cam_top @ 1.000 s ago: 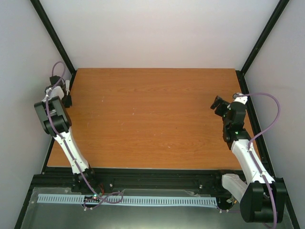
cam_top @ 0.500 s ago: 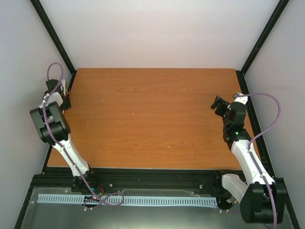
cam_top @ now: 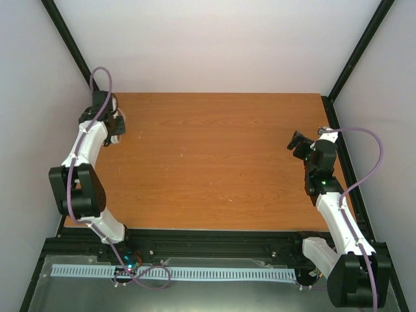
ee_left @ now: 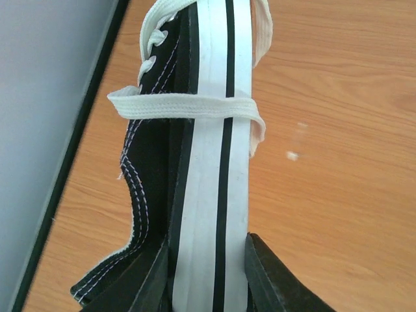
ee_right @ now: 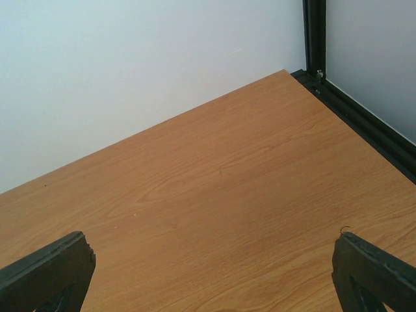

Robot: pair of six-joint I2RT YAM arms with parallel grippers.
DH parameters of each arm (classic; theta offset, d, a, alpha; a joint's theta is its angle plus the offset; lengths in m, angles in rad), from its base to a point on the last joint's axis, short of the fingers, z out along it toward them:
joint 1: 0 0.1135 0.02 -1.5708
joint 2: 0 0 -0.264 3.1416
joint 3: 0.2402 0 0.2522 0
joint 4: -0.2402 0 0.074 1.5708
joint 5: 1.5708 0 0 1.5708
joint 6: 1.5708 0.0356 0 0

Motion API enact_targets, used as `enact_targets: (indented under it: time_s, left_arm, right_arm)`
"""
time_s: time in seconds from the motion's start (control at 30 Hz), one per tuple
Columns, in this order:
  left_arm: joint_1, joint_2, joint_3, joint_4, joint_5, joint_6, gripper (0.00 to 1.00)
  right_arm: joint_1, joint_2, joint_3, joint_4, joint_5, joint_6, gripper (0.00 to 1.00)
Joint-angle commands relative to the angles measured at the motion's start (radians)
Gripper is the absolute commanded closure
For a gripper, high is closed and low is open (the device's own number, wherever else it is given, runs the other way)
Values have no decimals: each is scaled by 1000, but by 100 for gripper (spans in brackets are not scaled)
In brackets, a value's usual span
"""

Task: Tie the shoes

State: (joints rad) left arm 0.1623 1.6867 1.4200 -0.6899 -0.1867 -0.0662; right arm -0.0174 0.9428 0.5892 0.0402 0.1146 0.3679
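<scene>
The shoe point(ee_left: 211, 162), a black canvas sneaker with a white sole rim and a black stripe, hangs on its side over the table in the left wrist view. My left gripper point(ee_left: 208, 279) is shut on its sole at the near end, one finger on each side. A white lace point(ee_left: 175, 107) lies across the sole and another trails off at the top. In the top view the left gripper point(cam_top: 112, 125) is at the table's far left corner, and the shoe is mostly hidden under it. My right gripper point(cam_top: 297, 143) stands open and empty at the right side, its fingers point(ee_right: 52, 270) wide apart over bare wood.
The wooden table point(cam_top: 214, 162) is boxed in by pale walls and black frame posts. A black rail point(ee_left: 71, 149) runs close along the shoe's left side. Another black rail point(ee_right: 364, 117) borders the table's far right corner.
My left arm has stretched out, carrying the shoe from the table's left edge farther away and inward toward the far left corner. The right arm has not moved.
</scene>
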Motion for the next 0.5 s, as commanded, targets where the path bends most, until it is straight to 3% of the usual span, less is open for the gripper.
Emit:
enact_targets:
  time_s: [0.0, 0.23, 0.33, 0.47]
  left_arm:
    - [-120, -177, -34, -82, -34, -133, 99]
    - [-428, -357, -330, -39, -18, -334, 99]
    - [-621, -372, -329, 4, 6, -403, 99]
    - [-827, -335, -202, 16, 4, -441, 99]
  right_arm:
    - [-1, -7, 13, -10, -26, -11, 0]
    - [-1, 52, 41, -20, -102, -26, 0]
    - [-1, 83, 51, -17, -137, -38, 0]
    - [-1, 117, 63, -25, -154, -46, 0]
